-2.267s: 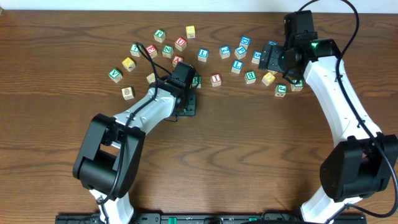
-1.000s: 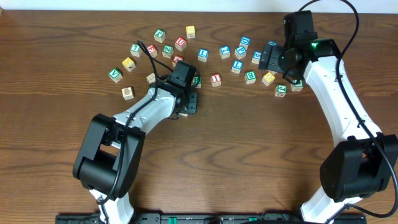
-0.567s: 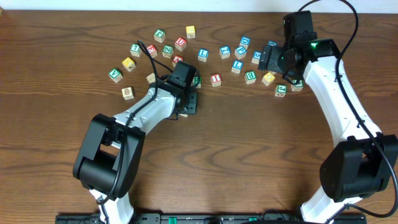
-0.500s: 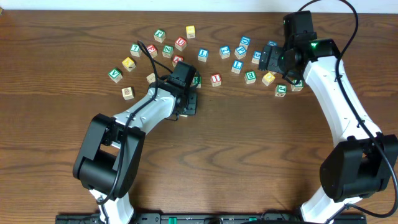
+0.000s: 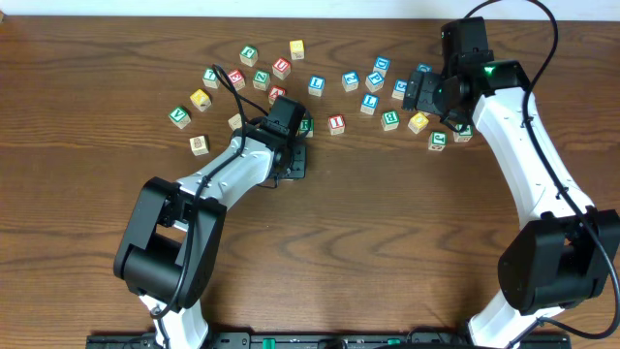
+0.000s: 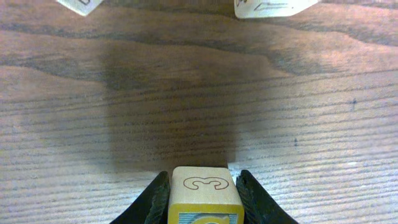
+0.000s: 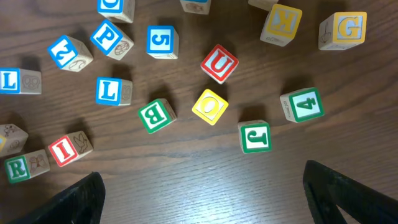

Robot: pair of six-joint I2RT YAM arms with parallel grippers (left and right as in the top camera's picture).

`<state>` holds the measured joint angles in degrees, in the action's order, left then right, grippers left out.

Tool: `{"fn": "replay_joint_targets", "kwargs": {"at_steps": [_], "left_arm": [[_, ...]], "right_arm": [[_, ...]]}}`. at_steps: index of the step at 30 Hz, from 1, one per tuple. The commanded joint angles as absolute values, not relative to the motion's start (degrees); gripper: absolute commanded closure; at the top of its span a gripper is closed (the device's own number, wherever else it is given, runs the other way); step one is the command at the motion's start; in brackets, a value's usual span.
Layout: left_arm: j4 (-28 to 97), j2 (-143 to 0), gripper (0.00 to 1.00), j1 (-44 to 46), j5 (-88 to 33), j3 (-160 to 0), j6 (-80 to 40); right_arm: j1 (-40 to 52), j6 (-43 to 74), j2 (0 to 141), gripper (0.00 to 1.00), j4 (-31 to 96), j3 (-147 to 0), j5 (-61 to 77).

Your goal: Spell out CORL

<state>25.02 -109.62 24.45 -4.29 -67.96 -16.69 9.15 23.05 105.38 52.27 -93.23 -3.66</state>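
One yellow cube (image 6: 200, 198) gripped in left hand (image 6: 203, 185); right hand (image 7: 202, 179) spread wide.

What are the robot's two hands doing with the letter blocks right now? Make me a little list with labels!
left gripper: closed on a yellow-edged cube with a 3 on one face, down at the table
right gripper: wide open, holding nothing, above scattered cubes
seen from right wrist: yellow O cube, green R cube, blue L cube
word CORL: not yet spelled; no letters lined up
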Motion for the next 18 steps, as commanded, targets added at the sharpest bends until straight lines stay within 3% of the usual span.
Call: {"fn": "replay_joint_targets", "kwargs": {"at_steps": [1,18], "left_arm": [[24.36,-110.48,0.73,24.56,-3.40,-68.90,-16.82],[21.82,-111.11,0.73,24.51,-0.43,-68.84,-16.86]], "right_arm": [[9.54,23.73,105.14,0.03,52.58,-92.95,-4.36],[9.54,23.75,105.14,0.03,53.10,-92.95,-4.36]]}}
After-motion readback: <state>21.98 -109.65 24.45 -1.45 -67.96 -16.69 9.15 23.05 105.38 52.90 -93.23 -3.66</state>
